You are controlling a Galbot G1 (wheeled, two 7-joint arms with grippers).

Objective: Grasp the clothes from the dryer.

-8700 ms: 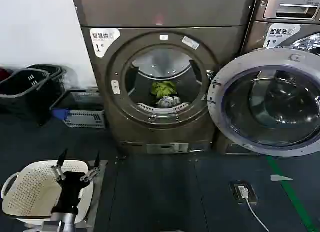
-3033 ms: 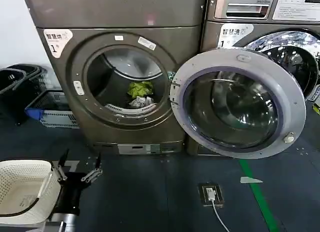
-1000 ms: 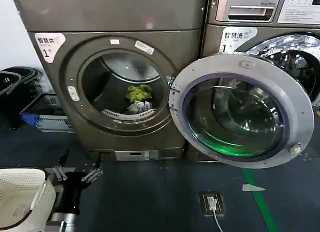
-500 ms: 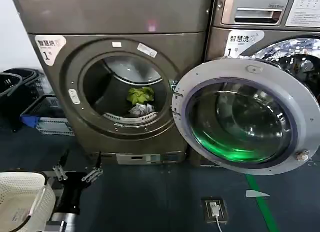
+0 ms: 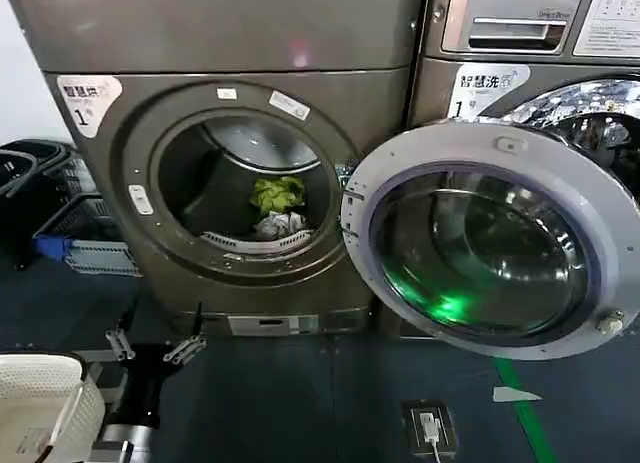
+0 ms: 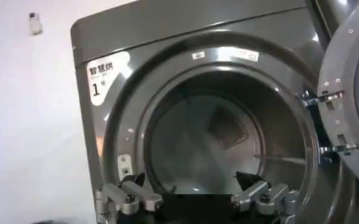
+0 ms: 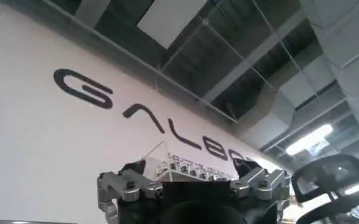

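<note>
The bronze-grey dryer (image 5: pixel 230 43) stands ahead with its porthole uncovered and its grey-rimmed glass door (image 5: pixel 480 243) swung out to the right. Low in the drum lie the clothes: a yellow-green piece (image 5: pixel 277 193) with a small white piece (image 5: pixel 280 224) just in front of it. My left gripper (image 5: pixel 160 318) is open and holds nothing, low in front of the dryer and well short of the porthole. In the left wrist view that gripper (image 6: pixel 191 179) faces the dryer's drum (image 6: pixel 222 140). My right gripper (image 7: pixel 191 170) is open, held elsewhere and facing a lettered wall and ceiling.
A white perforated basket (image 5: pixel 40 403) sits at my lower left. Dark baskets (image 5: pixel 25 173) and a blue-grey crate (image 5: pixel 90 251) stand left of the dryer. The LG machine (image 5: pixel 520 33) is on the right. A floor socket (image 5: pixel 428 423) and green tape (image 5: pixel 525 413) lie ahead.
The dryer has grown larger and shifted in view as I came closer. The white basket has slid toward the lower left edge. The left gripper stays open in the same low spot.
</note>
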